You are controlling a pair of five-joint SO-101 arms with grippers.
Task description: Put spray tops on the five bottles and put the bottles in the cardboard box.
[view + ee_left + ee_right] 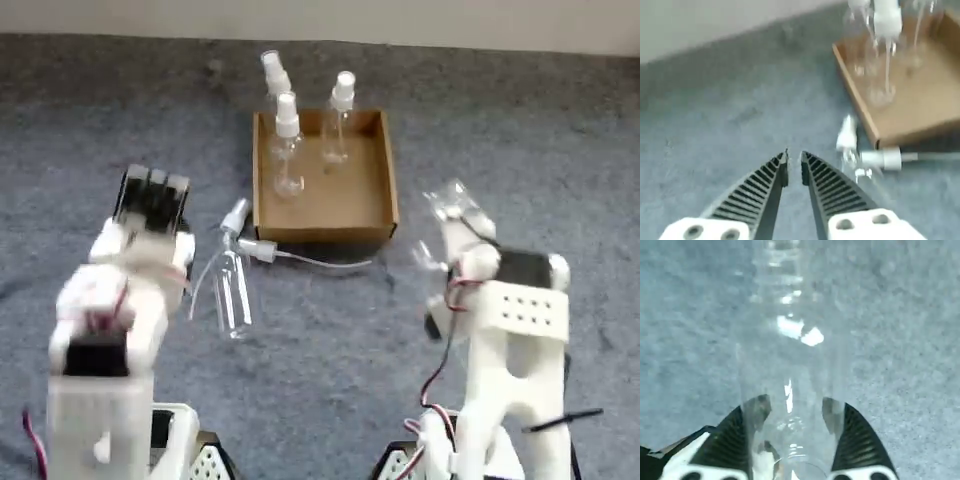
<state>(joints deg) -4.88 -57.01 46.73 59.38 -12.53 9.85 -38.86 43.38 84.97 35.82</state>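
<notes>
The right pincer (792,412) clasps a clear bottle (790,340) over the grey surface (520,130), to the right of the cardboard box (350,200). The left pincer (794,162) is all but closed and empty, near a lying bottle (232,290) and a loose spray top (258,249). Three capped bottles (287,150) stand in the box.

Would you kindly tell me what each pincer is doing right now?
Left pincer: closed, empty.
Right pincer: closed on a clear bottle.
</notes>
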